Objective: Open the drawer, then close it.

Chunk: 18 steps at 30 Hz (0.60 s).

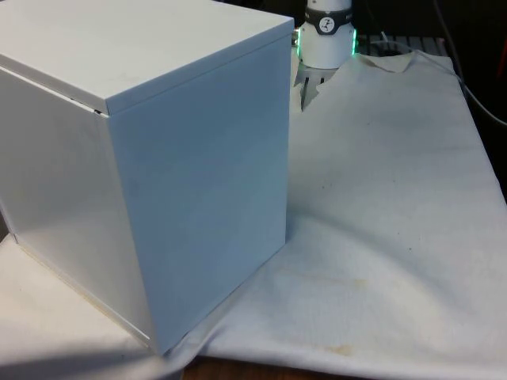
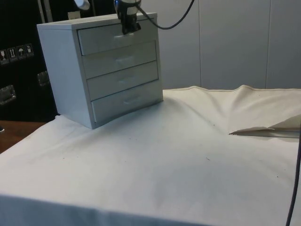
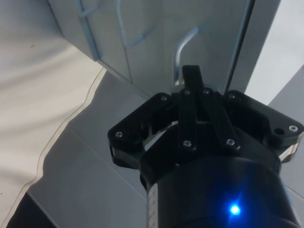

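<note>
Side view has the gripper (image 2: 128, 28) right up at the top drawer (image 2: 117, 38) of the white chest of drawers (image 2: 101, 68), which stands at the far corner of the cloth-covered surface (image 2: 155, 165). In the wrist view the jaws look pressed together, fingers (image 3: 190, 95) stacked at the bent metal handle (image 3: 183, 47), though whether they actually pinch it I can't tell. That drawer should slide light and stiff; the slim, smooth handle is the only hold, so hook its middle and pull straight out.
</note>
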Each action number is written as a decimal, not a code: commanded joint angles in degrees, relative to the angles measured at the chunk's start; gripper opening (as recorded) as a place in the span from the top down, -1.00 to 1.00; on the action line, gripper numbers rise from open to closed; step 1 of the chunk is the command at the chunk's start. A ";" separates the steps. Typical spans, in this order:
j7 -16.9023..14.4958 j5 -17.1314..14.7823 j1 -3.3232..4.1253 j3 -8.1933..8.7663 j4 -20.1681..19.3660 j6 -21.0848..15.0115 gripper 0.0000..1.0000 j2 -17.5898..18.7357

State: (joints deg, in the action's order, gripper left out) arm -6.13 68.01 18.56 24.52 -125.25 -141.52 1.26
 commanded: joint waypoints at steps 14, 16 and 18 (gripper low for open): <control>3.15 2.52 0.52 -1.26 -5.27 1.72 1.00 -5.96; 2.58 1.72 0.46 -1.09 -5.33 1.20 1.00 -5.79; 3.84 3.04 0.57 -1.55 -6.25 1.95 1.00 -7.05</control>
State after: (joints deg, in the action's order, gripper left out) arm -3.04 70.07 19.02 23.20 -131.32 -140.09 -5.27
